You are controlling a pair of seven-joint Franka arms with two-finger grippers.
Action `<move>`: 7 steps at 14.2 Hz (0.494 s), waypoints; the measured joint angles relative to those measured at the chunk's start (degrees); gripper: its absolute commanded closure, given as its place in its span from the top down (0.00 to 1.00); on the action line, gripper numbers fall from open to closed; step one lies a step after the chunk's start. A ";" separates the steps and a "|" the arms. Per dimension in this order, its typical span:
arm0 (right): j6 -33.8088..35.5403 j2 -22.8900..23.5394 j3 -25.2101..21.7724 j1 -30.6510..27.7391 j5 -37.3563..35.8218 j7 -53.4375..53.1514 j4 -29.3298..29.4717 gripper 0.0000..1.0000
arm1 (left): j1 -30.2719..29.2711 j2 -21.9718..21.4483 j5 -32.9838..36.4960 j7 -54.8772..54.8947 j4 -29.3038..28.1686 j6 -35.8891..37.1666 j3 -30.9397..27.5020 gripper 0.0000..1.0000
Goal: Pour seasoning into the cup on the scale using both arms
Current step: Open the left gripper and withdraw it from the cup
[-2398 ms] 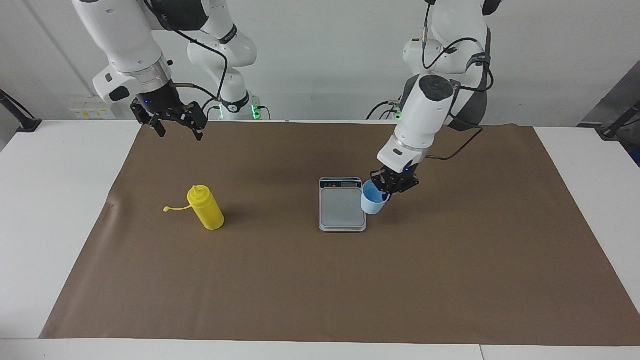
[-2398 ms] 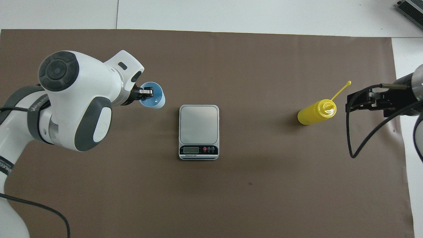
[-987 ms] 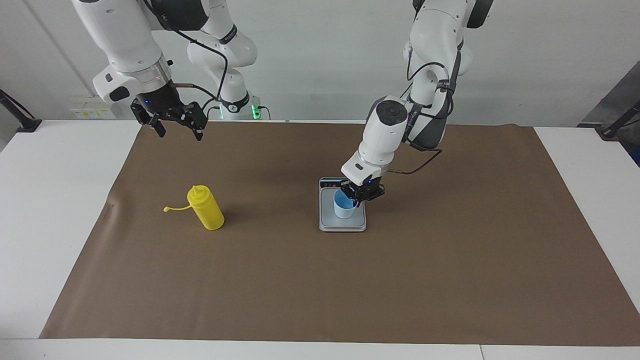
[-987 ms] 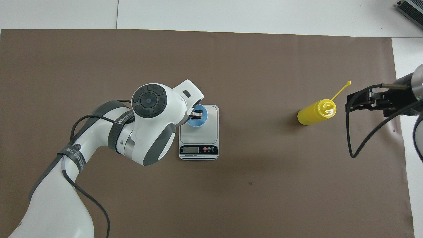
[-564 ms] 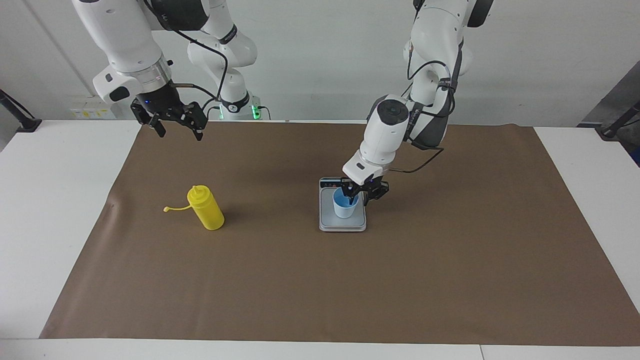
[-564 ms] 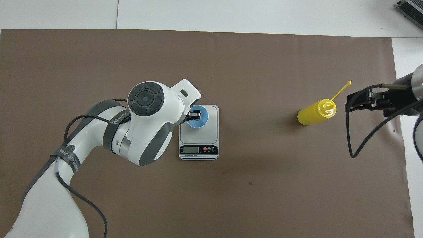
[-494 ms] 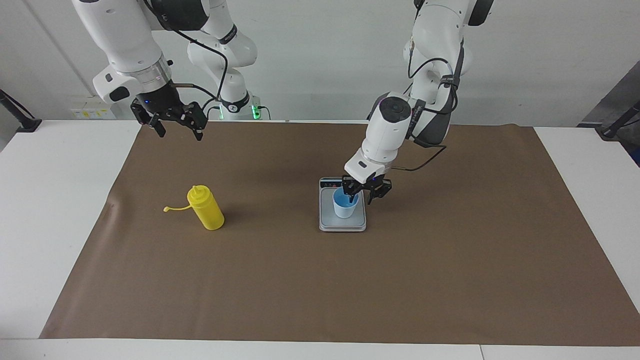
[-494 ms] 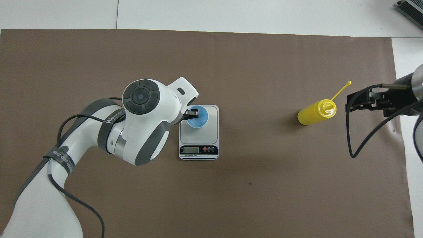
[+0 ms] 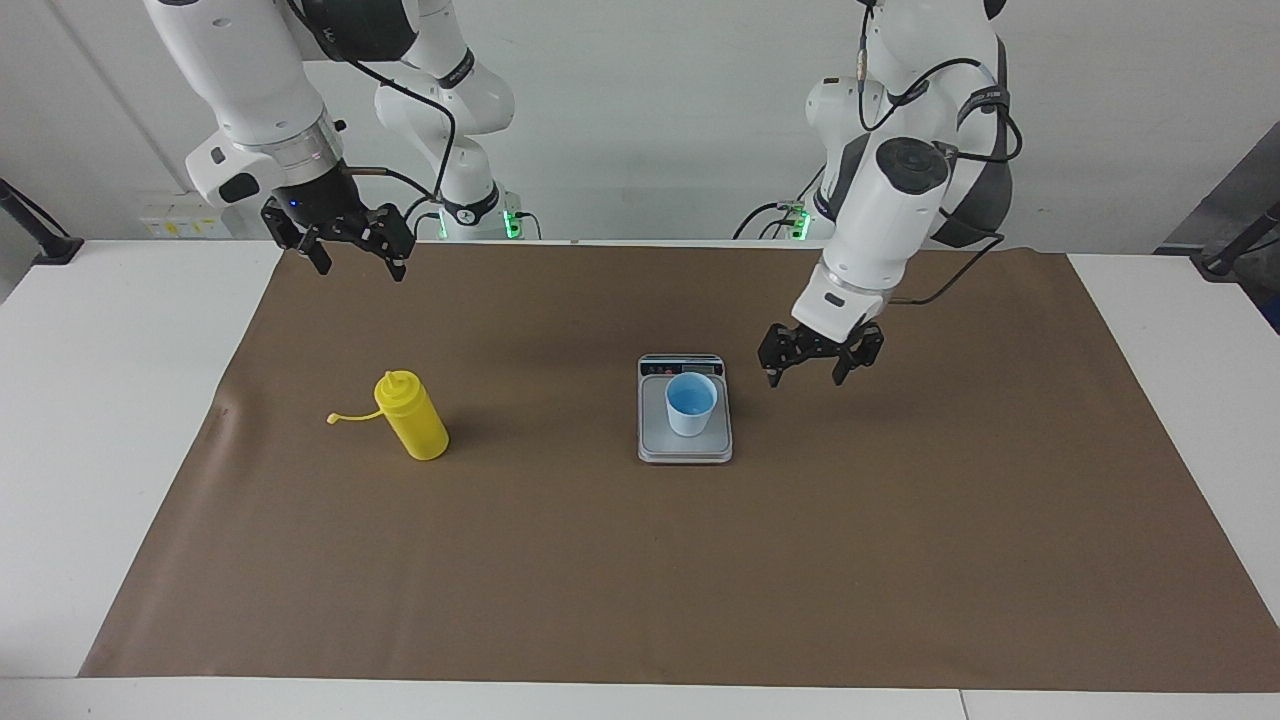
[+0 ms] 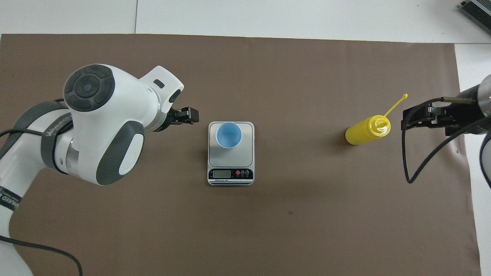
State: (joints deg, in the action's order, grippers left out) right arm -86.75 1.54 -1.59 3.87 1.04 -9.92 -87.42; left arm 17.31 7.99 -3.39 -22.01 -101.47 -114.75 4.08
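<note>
1. My left hand (image 9: 821, 375), fingers spread and empty, hangs beside the scale (image 9: 685, 450).
2. The cup (image 9: 691, 404) stands on the scale.
3. My right hand (image 9: 354, 262) waits spread; the bottle (image 9: 412, 417) stands on the surface (image 9: 600, 580).

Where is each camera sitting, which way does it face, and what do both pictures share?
Facing view: high across the table, looking at both robots; arms show in part, left gripper open beside the scale, right gripper waiting.
Overhead view: above the robots, looking down; left arm's wrist, right gripper's tips.
Shared: cup on scale, yellow bottle, brown mat.
</note>
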 measured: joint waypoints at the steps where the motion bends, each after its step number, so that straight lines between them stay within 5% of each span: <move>1: 0.00 0.00 0.00 0.00 0.00 0.00 0.00 1.00 | -1.45 -0.88 0.00 2.28 0.16 2.07 -0.04 1.00; 7: 0.00 0.00 0.00 0.00 0.00 0.00 0.00 1.00 | -10.50 -8.47 0.00 18.04 0.30 14.60 -0.27 1.00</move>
State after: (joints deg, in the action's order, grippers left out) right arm -86.75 1.54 -1.59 3.87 1.04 -9.92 -87.42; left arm 6.81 -0.48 -3.39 -3.97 -101.18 -100.14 3.81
